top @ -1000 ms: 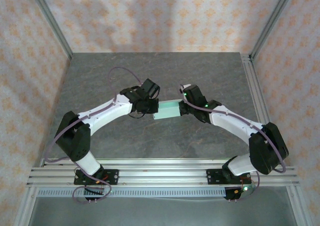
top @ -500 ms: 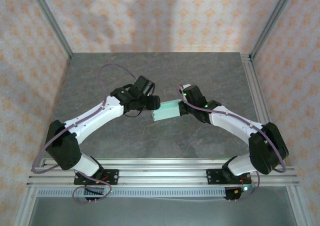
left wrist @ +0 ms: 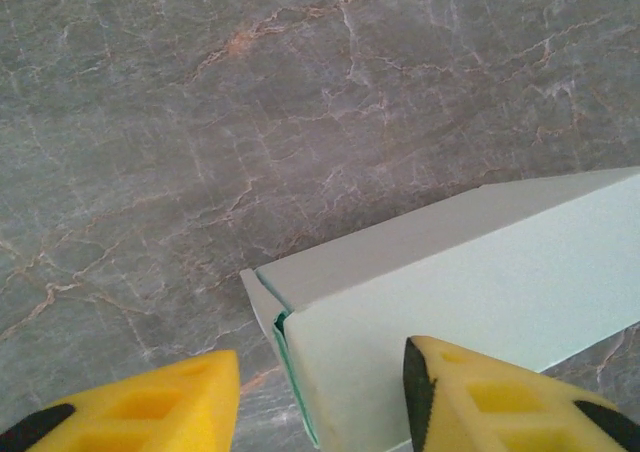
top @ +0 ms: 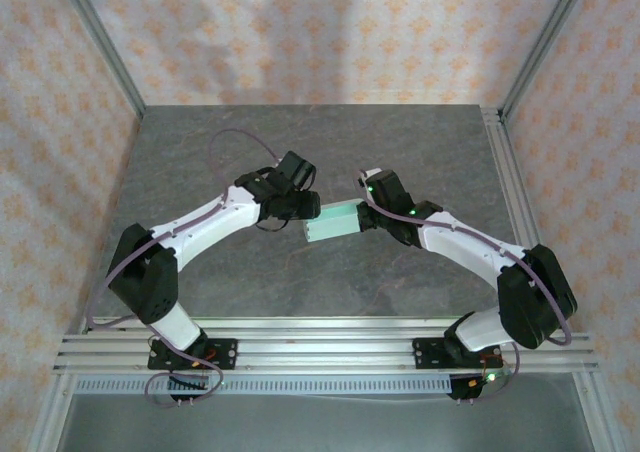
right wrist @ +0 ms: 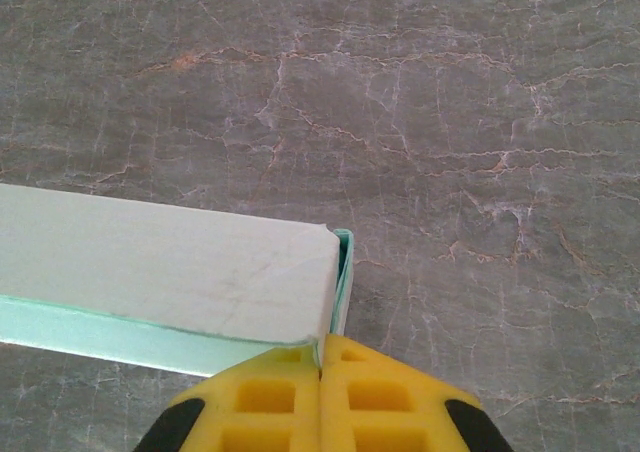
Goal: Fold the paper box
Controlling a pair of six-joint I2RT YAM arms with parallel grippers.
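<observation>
The paper box [top: 335,221], a slim rectangular sleeve of thin, matte mint-blue card, appears lifted a little off the counter [top: 300,132], which is grey and veined like stone. At one end of the box the right pincer [right wrist: 320,357] is fully closed, seemingly nipping only the end edge. At the other end the left pincer [left wrist: 322,372] stands partly open astride a corner where a flap gapes. Closing there could crush the card, or a push could twist the box out of that slight hold.
</observation>
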